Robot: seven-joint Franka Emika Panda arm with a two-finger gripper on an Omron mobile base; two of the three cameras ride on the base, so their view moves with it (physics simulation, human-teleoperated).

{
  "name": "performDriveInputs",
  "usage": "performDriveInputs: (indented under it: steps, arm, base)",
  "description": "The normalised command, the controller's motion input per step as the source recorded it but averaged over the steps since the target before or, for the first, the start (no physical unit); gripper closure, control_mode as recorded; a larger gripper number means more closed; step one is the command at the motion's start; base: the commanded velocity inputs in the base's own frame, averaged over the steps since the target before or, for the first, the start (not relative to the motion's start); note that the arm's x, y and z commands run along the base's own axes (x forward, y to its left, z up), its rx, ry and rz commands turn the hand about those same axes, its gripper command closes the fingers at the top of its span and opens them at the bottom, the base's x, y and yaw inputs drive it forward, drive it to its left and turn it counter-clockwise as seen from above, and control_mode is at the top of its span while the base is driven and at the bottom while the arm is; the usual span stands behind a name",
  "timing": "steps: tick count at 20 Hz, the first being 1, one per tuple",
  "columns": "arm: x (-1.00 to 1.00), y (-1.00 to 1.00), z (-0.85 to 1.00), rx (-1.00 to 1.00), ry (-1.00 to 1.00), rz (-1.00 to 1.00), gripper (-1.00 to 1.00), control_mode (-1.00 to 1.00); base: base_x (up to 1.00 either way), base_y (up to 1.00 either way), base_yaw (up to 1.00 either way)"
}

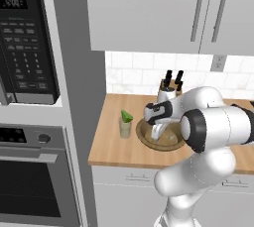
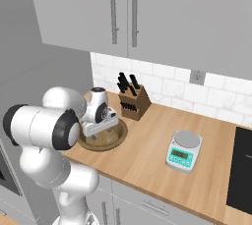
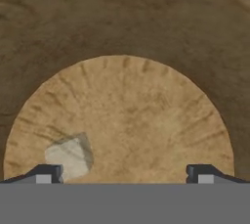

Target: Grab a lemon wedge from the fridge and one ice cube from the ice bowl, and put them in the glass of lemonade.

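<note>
I am holding my two-finger gripper [image 3: 125,171] low inside the wide shallow brown wooden-looking ice bowl [image 1: 145,139], and my jaws are standing wide apart with nothing between them. In the hand view, the pale round floor of the bowl is lying under me, and one small translucent greyish ice cube [image 3: 68,155] is resting on it just beside my left dark fingertip [image 3: 46,173]; I cannot tell if the tip is touching the cube. The other fingertip is standing well apart from it, over bare wood.

The bowl is sitting on the light wooden counter [image 1: 111,144]. Just beside the bowl, on its left in the left base view, the small clear glass of pale yellowish lemonade [image 1: 125,128] is standing upright, and the tiny bright green lemon wedge [image 1: 127,116] is sitting at its mouth. Behind the bowl, a brown wooden knife block with black handles [image 2: 133,100] is standing near the tiled wall. A small white and teal scale [image 2: 183,151] is lying well apart from the bowl, on the right base view's right side.
</note>
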Motion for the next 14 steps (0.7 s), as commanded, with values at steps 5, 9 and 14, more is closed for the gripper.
performDriveInputs:
  steps: [5, 9, 14]
  arm:
    - [-0.34, 0.0, 0.0, 0.0, -0.04, 0.0, -1.0, -1.0]
    - [-0.2, 0.16, 0.0, 0.01, -0.12, 0.0, -1.0, -1.0]
    - [0.06, 0.13, 0.14, 0.0, -0.05, -0.02, -1.0, -1.0]
  base:
    - [0.0, 0.0, 0.0]
    - [0.0, 0.0, 0.0]
    - [0.0, 0.0, 0.0]
